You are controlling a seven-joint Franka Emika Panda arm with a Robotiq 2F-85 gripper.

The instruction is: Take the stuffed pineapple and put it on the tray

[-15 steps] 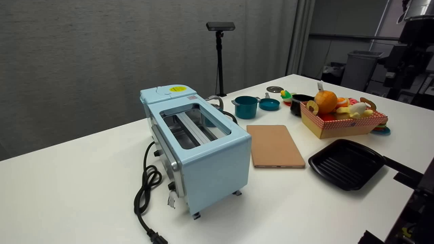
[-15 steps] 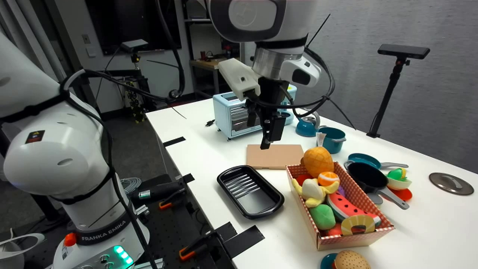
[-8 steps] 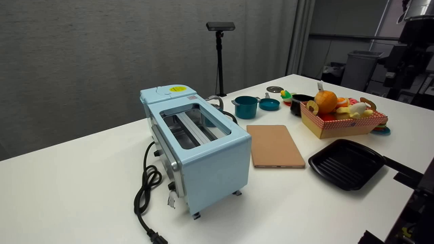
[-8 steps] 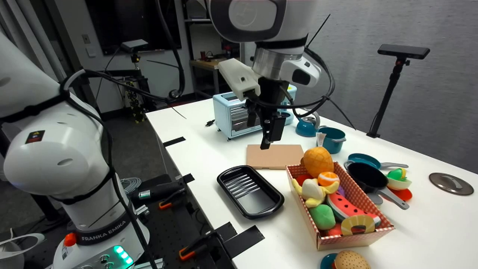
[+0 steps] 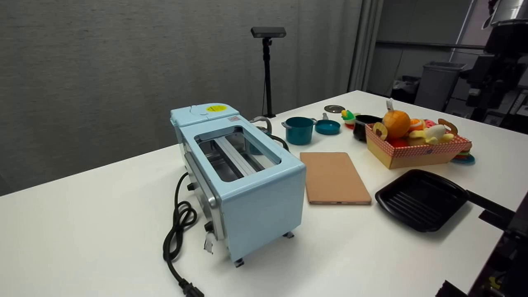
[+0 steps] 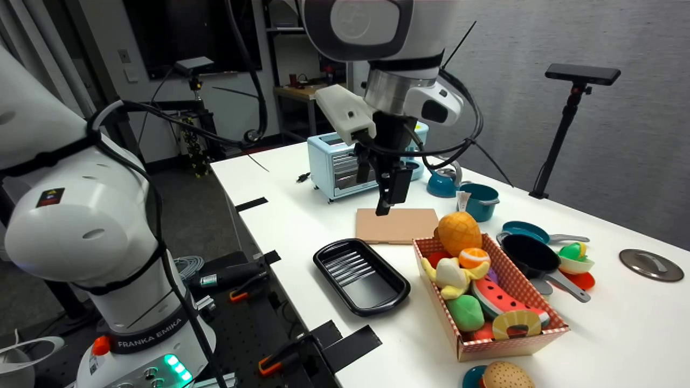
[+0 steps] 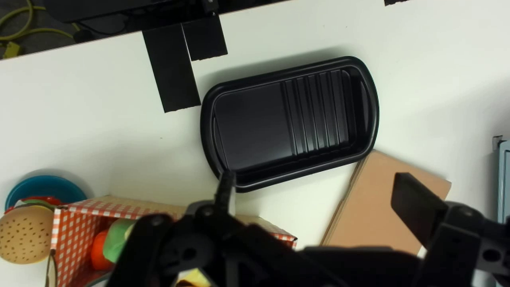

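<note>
The stuffed pineapple (image 6: 459, 233) is inside the checked crate (image 6: 512, 347) in an exterior view, at the end nearer the brown board (image 6: 396, 226), its rounded orange-yellow body rising above the rim. A small orange toy (image 6: 474, 257) lies just beside it, and a plush banana (image 6: 453, 275) and a watermelon slice (image 6: 501, 296) share the crate. The black tray (image 6: 372, 291) lies flat on the counter (image 6: 620, 323), near the crate but apart from it. The claw (image 6: 373, 196) hangs above the counter, pointing down, apart from the pineapple.

In an exterior view a pale blue toaster oven (image 5: 264, 227) stands on the counter, with a teal pot (image 5: 299, 134) farther back. The pineapple sits in a corner of the crate; the tray lies in front, with the brown board just to its left. The claw is at the right edge, and I cannot tell its state from there.

In the wrist view the claw is released, its 2 fingers (image 7: 418, 209) standing wide apart. The tray lies beyond them, its rim close to the brown board. The claw hides much of the crate, and I cannot tell whether a yellow patch (image 7: 197, 278) at the bottom edge belongs to the pineapple.
</note>
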